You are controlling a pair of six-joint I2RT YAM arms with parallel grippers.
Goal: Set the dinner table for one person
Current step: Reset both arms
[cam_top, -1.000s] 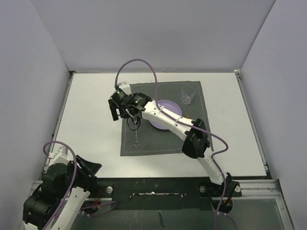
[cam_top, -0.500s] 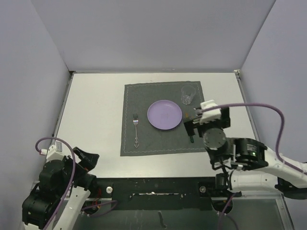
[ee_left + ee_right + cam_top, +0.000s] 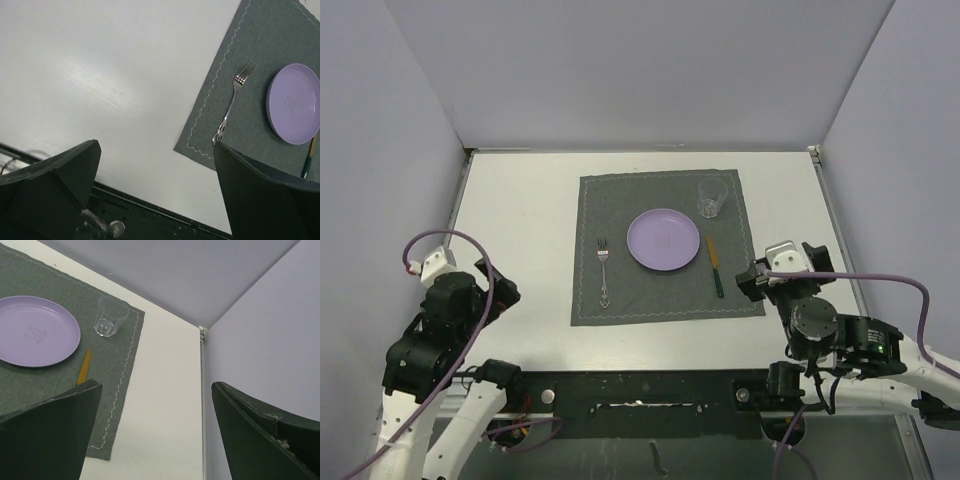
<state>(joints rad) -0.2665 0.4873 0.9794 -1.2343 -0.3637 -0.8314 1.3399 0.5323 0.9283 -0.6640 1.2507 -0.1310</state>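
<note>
- The left gripper (image 3: 155, 150) is hanging over the near left part of the dinner table (image 3: 510, 230). Its two fingers are standing wide apart with nothing between them.
- The right gripper (image 3: 156, 387) is hovering at the near right, just off the near right corner of the placemat (image 3: 650, 195). Its fingers are also spread wide and are holding nothing.
- The dinner table is filling the floor of the booth as a wide white top, running from the dark rail (image 3: 640, 385) at the front edge back to the far wall.
- The placemat is lying flat on the middle of the table, dark grey with a pale stitched border, and white surface is showing on all sides of it.
- The fork (image 3: 604, 272) is lying on the left part of the mat with its tines pointing away from the arms, apart from the plate.
- The plate (image 3: 664, 239) is sitting near the centre of the mat, round and lilac, with nothing on it.
- The knife (image 3: 714, 265) is lying just right of the plate, its green handle toward the arms and its orange blade pointing away.
- The glass (image 3: 710, 198) is standing upright in the far right corner of the mat, beyond the knife.
</note>
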